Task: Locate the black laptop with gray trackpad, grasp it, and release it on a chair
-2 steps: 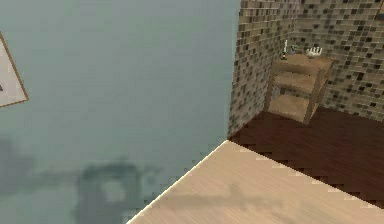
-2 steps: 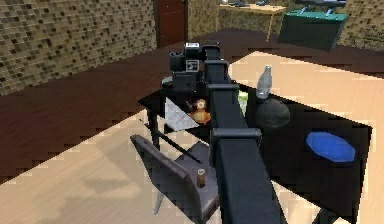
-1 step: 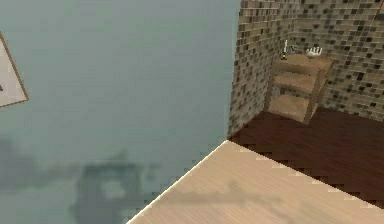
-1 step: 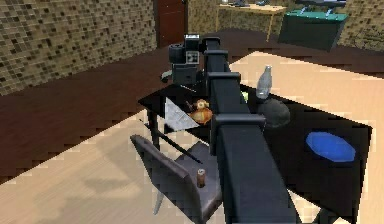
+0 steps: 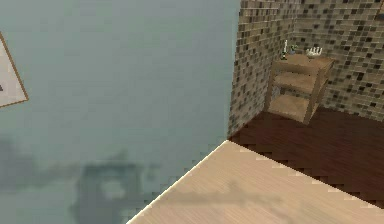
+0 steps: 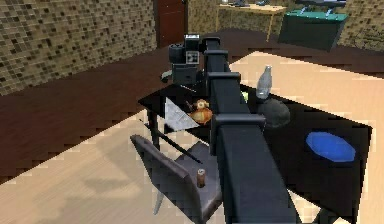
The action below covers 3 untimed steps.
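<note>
Grasp step: my fingers (image 6: 176, 76) (what they hold, I cannot tell) hang near a pale grey wedge (image 6: 178, 116) on the black rectangular worktop (image 6: 320, 185); next, confirm it's the laptop.

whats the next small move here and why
Probably draw the arm back a little. The jaws seem to stand beyond the far edge of the black table, while the dark flat thing with a pale patch, perhaps the laptop, lies nearer, left of the arm.
</note>
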{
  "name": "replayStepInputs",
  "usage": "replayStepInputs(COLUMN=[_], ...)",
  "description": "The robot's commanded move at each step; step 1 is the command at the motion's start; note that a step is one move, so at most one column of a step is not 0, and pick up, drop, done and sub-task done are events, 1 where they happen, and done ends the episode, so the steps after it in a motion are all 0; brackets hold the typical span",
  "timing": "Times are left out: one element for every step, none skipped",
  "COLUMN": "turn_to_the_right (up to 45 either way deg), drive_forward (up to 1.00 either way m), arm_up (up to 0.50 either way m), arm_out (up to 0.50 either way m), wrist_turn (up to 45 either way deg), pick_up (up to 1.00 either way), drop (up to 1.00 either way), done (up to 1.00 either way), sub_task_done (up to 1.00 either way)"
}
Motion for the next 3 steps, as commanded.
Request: replayStepInputs(turn_to_the_right=[0.0,0.0,0.0], drive_forward=[0.0,0.0,0.0], arm_up=[0.0,0.0,0.0], arm_out=[0.0,0.0,0.0], wrist_turn=[-45.0,-45.0,-33.0], pick_up=[0.0,0.0,0.0], drop=[0.0,0.0,0.0], done=[0.0,0.0,0.0], sub_task_done=[0.0,0.0,0.0])
